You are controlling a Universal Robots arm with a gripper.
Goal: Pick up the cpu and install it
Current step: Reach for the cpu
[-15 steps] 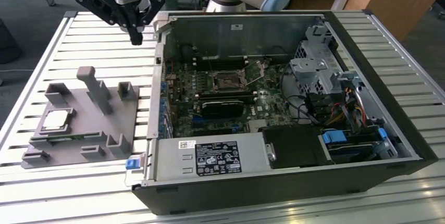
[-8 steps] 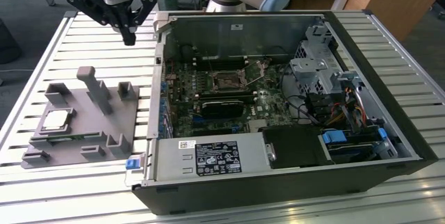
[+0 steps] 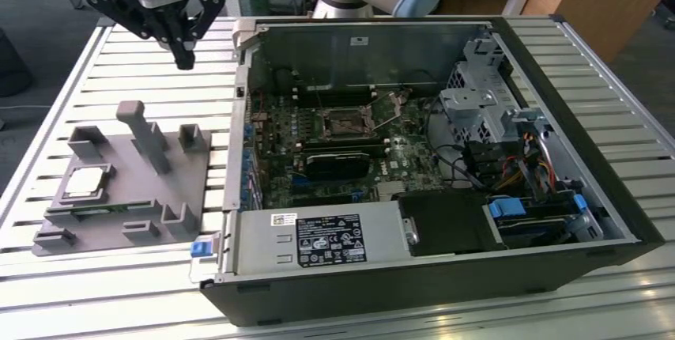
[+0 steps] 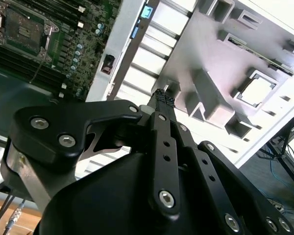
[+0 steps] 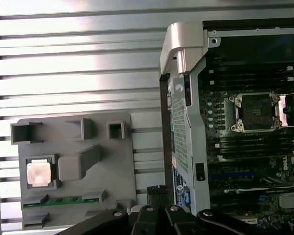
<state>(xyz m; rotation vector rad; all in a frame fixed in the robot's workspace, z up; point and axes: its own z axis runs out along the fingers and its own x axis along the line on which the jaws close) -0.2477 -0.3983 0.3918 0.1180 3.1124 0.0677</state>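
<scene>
**Above the slatted table (image 3: 63,79), gripper (image 3: 185,62) closed on nothing**

We see the gripper hanging clear of the table with its tips pointing down. In both wrist views its two fingers (image 4: 159,96) are pressed together, with nothing between them.

Just beside the gripper, toward the exterior view's right, rises the near wall of the open computer case (image 3: 443,285). Deeper inside the case, well apart from the gripper, sits the square black socket (image 3: 343,125) on the green board.

Below the gripper and off toward the exterior view's left lies a grey tray (image 3: 100,225) with upright blocks. The chip (image 3: 84,182) rests flat in a square pocket of that tray, silvery top up, well apart from the fingertips. We also see it in the first wrist view (image 5: 39,173), lying on the far side of a raised grey block from the gripper.
</scene>
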